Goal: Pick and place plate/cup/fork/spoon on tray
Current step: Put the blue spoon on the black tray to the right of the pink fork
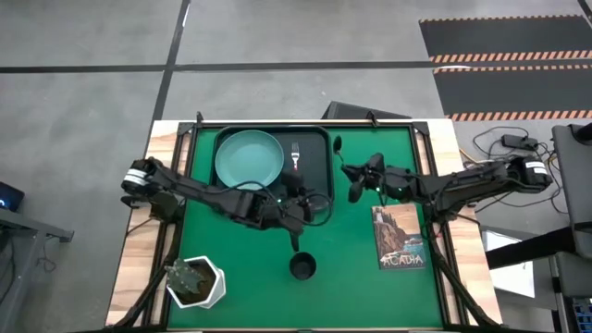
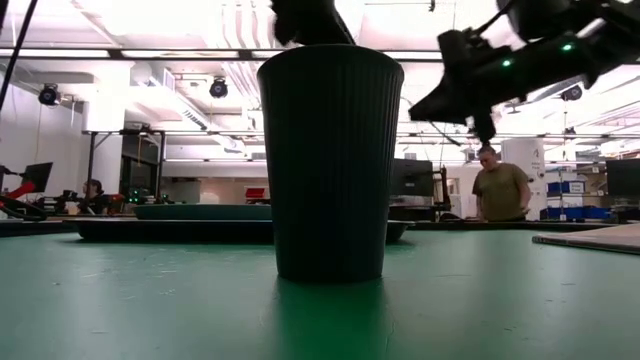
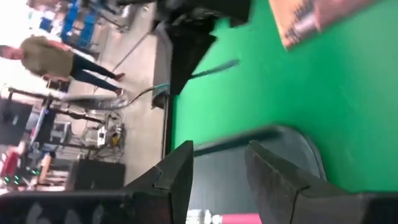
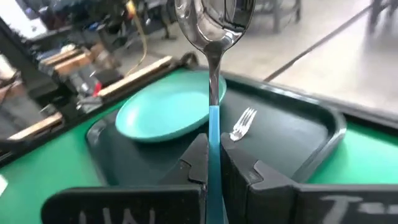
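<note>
The black tray (image 1: 317, 157) lies at the far middle of the green mat. The teal plate (image 1: 249, 159) rests flat on its left half. The fork (image 1: 295, 151) lies on its right half, tines toward the far edge. The dark cup (image 1: 302, 266) stands upright on the mat near the front and fills the low view (image 2: 330, 165). My left gripper (image 1: 298, 188) is open over the tray's near right part, above the fork's pink handle (image 3: 242, 218), with a clear gap between the fingers (image 3: 217, 168). My right gripper (image 1: 354, 182) is shut on the spoon (image 4: 213, 93), right of the tray. My right gripper pinches the spoon's light blue handle (image 4: 213, 134) between its two fingers. The fingers come from the table's right side and lie along the handle. The spoon sticks out past the fingertips, its silver bowl (image 4: 214, 22) leading toward the tray, lifted clear of the mat.
A book (image 1: 400, 238) lies on the mat at the right. A white plant pot (image 1: 196, 282) stands at the near left corner. A person (image 2: 500, 190) stands in the room behind the table. Bare mat lies between the cup and the book.
</note>
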Controlling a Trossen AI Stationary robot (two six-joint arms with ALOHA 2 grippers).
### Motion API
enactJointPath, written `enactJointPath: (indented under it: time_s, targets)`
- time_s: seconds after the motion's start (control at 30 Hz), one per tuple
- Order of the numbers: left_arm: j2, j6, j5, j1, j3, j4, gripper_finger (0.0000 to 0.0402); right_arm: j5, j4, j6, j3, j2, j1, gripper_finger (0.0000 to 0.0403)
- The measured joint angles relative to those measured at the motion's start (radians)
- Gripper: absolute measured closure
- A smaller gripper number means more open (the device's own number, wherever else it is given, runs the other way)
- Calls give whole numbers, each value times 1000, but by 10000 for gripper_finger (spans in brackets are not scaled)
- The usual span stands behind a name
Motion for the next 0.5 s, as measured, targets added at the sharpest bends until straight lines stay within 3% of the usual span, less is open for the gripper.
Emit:
enactJointPath:
  time_s: [0.17, 0.33, 0.5]
  targets:
    - [-1, -2, 8, 16, -88, 258, 276, 140, 101, -73, -30, -18, 101, 393]
    - [-1, -2, 112, 39, -163, 551, 276, 259, 157, -189, -16, -6, 207, 393]
    - [-1, -63, 153, 57, -216, 832, 276, 451, 173, -341, 34, 44, 310, 392]
